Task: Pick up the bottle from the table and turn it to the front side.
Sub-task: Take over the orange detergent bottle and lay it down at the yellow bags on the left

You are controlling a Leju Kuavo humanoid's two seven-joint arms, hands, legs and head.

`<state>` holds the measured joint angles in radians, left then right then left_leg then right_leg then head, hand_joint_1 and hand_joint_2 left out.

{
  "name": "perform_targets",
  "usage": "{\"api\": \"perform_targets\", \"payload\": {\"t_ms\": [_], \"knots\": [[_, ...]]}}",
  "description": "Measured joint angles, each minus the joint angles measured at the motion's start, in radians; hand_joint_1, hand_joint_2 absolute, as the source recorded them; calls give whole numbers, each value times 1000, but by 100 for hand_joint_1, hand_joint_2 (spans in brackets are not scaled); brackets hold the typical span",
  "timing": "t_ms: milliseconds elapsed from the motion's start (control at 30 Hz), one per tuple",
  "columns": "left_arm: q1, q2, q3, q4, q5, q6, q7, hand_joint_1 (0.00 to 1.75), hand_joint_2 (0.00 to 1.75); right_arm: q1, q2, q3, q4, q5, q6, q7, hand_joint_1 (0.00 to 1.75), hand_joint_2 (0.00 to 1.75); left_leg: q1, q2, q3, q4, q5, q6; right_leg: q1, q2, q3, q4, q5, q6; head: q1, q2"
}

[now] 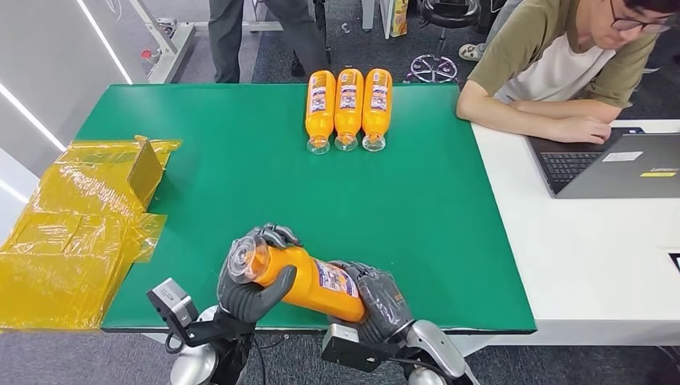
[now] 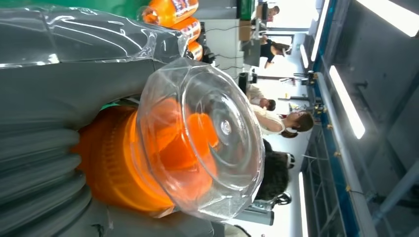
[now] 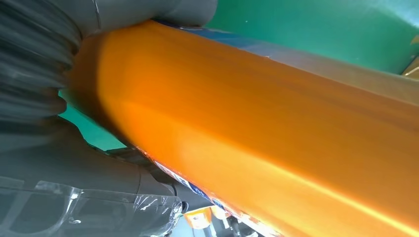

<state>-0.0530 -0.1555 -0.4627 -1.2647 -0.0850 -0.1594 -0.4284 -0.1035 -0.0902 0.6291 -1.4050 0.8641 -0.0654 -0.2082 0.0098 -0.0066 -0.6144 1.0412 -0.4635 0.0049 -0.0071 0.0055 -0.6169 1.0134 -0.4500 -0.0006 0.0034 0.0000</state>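
A: Bottle status? Quick.

B: Orange, lying roughly level, held off the green bench at its near edge. Clear cap end points to the robot's left, base toward its right.

A: Left hand?

B: Wrapped round the neck end just behind the cap, thumb across the front of the orange body. Fingers pressed onto it. Left wrist view shows the clear cap end-on, orange ribbed collar behind it, grey thumb alongside.

A: Right hand?

B: Cupped on the base end, fingers curled round the bottom. It grips too, so both hands hold the one bottle. Right wrist view has the orange side running across, grey fingers pressed against it.

A: Label?

B: White-and-blue label faces up and toward the far side, near the right hand. Print too small to read.

A: Anything else on the bench?

B: Three more orange bottles in a row at the far edge, side by side and touching, clear caps toward the robot. Yellow plastic wrapping on the left, partly hanging off the mat. Person at the white bench on the right, arms folded beside a laptop.
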Motion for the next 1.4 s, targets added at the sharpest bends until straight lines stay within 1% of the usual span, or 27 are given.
{"api": "perform_targets", "payload": {"t_ms": [33, 67, 200, 267, 300, 367, 433, 500, 567, 633, 700, 833, 967, 1033, 1100, 1133, 1167, 1200, 1267, 1333, 1367, 1400], "knots": [[0, 0, 0, -1, -1, 0, 0, 175, 175, 1, 1, 0, 0, 2, -8, -2, 31, 175, 0, 0, 0, 0, 0, 0, 0, 0, 0, 0, 0, 0, 0, 0], [0, -2, 0, -2, -2, 0, 0, 175, 175, 2, 3, 0, 0, 4, -21, -3, 0, 175, 0, 0, 0, 0, 0, 0, 0, 0, 0, 0, 0, 0, 0, 0], [0, -9, 0, -17, -15, 14, 10, 175, 175, 19, 18, 0, -6, -13, -112, -13, 0, 175, 0, 0, 0, 0, 0, 0, 0, 0, 0, 0, 0, 0, 0, 0], [1, -8, 3, -28, -67, 66, 30, 175, 175, 32, 29, 0, -17, -55, -178, -34, 0, 175, 0, 0, 0, 0, 0, 0, 0, 0, 0, 0, 0, 0, 0, 0], [1, -7, 4, -33, -125, 120, 46, 175, 175, 37, 36, -2, -26, -83, -214, -48, 0, 175, 0, 0, 0, 0, 0, 0, 0, 0, 0, 0, 0, 0, 0, 0], [0, -4, 6, -40, -322, 271, 97, 175, 175, 46, 49, -7, -48, -140, -271, -69, 0, 175, 0, 0, 0, 0, 0, 0, 0, 0, 0, 0, 0, 0, 0, 0], [-2, 3, 11, -46, -550, 405, 159, 175, 175, 56, 60, -12, -71, -181, -298, -76, 0, 175, 0, 0, 0, 0, 0, 0, 0, 0, 0, 0, 0, 0, 0, 0], [-6, 14, 23, -49, -743, 485, 217, 175, 175, 67, 68, -15, -93, -198, -307, -76, 0, 175, 0, 0, 0, 0, 0, 0, 0, 0, 0, 1, 0, 0, 0, 0], [-13, 31, 41, -50, -928, 536, 275, 175, 175, 77, 74, -17, -110, -201, -312, -76, 0, 175, 0, 0, 0, 0, 0, 0, 0, 0, 0, 1, 0, 0, 0, 0], [-22, 56, 62, -50, -1099, 567, 325, 175, 175, 86, 79, -20, -122, -200, -313, -76, 0, 175, 0, 0, 0, 0, 0, 0, 0, 0, 0, 1, 0, 0, 0, 0], [-29, 82, 88, -50, -1202, 577, 350, 175, 175, 95, 82, -23, -131, -200, -314, -76, 0, 175, 0, 0, 0, 0, 0, 0, 0, 0, 0, 1, 0, -1, 0, 0], [-38, 112, 130, -50, -1243, 578, 355, 175, 175, 106, 85, -27, -143, -197, -314, -78, 0, 175, 0, 0, 0, 0, 0, -1, 0, 0, 0, 1, 0, -1, 0, 0], [-39, 123, 144, -50, -1255, 578, 357, 175, 175, 109, 89, -30, -148, -197, -313, -79, 0, 175, 0, 0, 0, 0, 0, 0, 0, 0, 0, 1, 0, -1, 0, 0], [-43, 136, 145, -50, -1300, 579, 378, 175, 175, 110, 91, -31, -149, -200, -311, -81, 0, 175, 0, 0, 0, 0, 0, 0, 0, 0, 0, 1, 0, -1, 0, 0], [-60, 169, 150, -48, -1372, 583, 412, 175, 175, 111, 94, -32, -152, -211, -305, -88, 0, 175, 0, 0, 0, 0, 0, -1, 0, 0, 0, 1, 0, -1, 0, 0], [-75, 195, 155, -45, -1404, 586, 422, 175, 175, 111, 96, -33, -153, -220, -299, -94, 0, 175, 0, 1, 0, 0, 0, -1, 0, 0, 0, 1, 0, -1, 0, 0], [-94, 224, 160, -40, -1423, 589, 422, 175, 175, 111, 98, -34, -154, -231, -293, -101, 0, 175, 1, 1, 1, 0, 1, -1, 1, 0, 0, 1, 0, -2, 0, 0], [-116, 256, 164, -28, -1435, 588, 405, 175, 175, 111, 100, -35, -155, -244, -285, -111, 0, 175, 1, 0, 1, -1, 1, -2, 1, 0, 0, 1, 0, -2, 0, 0], [-168, 332, 164, 11, -1426, 554, 315, 175, 175, 106, 103, -37, -153, -279, -271, -139, 0, 175, 2, 0, 1, -1, 2, -3, 1, 0, 0, 2, 0, -3, 0, 0], [-231, 427, 146, 78, -1393, 475, 174, 175, 175, 93, 105, -37, -145, -321, -262, -176, 0, 175, 2, 2, 1, -1, 3, -4, 1, 1, -1, 4, 1, -4, 0, 0], [-264, 471, 130, 121, -1380, 437, 117, 175, 175, 86, 107, -37, -141, -338, -261, -190, 0, 175, 2, 3, 2, -1, 3, -5, 1, 3, -2, 4, 1, -5, 0, 0], [-298, 510, 113, 170, -1374, 409, 77, 175, 175, 78, 109, -37, -137, -350, -260, -200, 0, 175, 2, 5, 2, -1, 3, -5, 1, 4, -2, 4, 2, -6, 0, 0]]}}
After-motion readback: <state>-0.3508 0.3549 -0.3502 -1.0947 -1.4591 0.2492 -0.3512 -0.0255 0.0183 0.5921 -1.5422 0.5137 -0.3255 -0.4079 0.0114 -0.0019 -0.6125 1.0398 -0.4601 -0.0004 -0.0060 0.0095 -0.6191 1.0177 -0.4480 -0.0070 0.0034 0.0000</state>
